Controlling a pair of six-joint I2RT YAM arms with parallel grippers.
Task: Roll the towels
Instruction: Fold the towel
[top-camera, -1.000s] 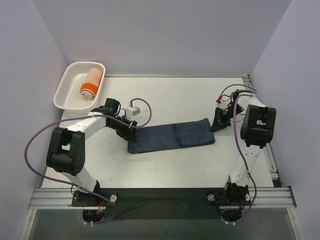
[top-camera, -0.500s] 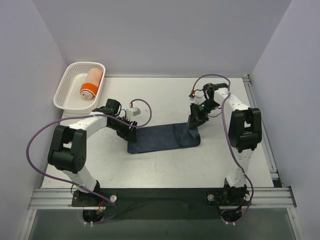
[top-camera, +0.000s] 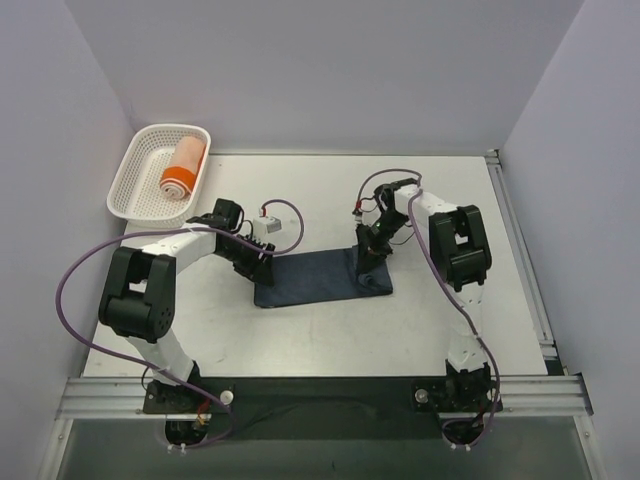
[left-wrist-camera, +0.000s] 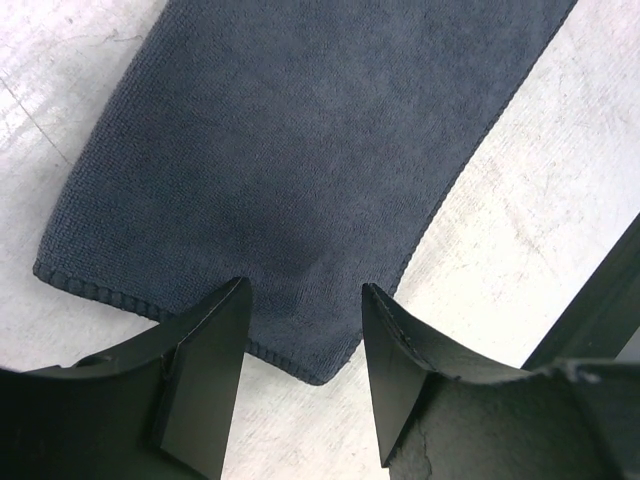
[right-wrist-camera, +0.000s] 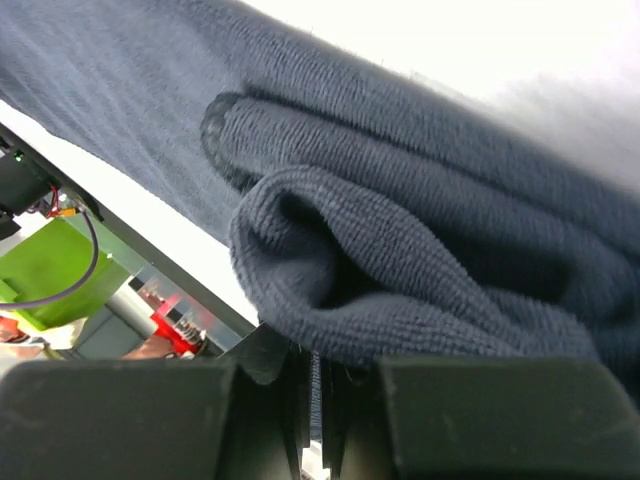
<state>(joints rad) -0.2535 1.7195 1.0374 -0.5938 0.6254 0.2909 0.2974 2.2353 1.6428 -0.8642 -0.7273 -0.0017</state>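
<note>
The navy-blue towel (top-camera: 315, 278) lies flat on the table, its right end folded back over itself. My right gripper (top-camera: 372, 252) is shut on that folded end, and the bunched cloth (right-wrist-camera: 400, 270) fills the right wrist view. My left gripper (top-camera: 262, 262) is open at the towel's left end. In the left wrist view its fingers straddle the near corner of the towel (left-wrist-camera: 300, 180), with the gripper (left-wrist-camera: 305, 330) just above the cloth. The orange towel (top-camera: 183, 167), with a white band, lies rolled in the white basket (top-camera: 135, 165).
The white lattice basket stands at the back left corner. Purple cables loop from both arms. A metal rail (top-camera: 320, 395) runs along the near table edge. Walls close in the left, back and right sides.
My right gripper has carried the towel's right end leftward, folding it over and shortening the visible towel. The left gripper has stayed at the left end.
</note>
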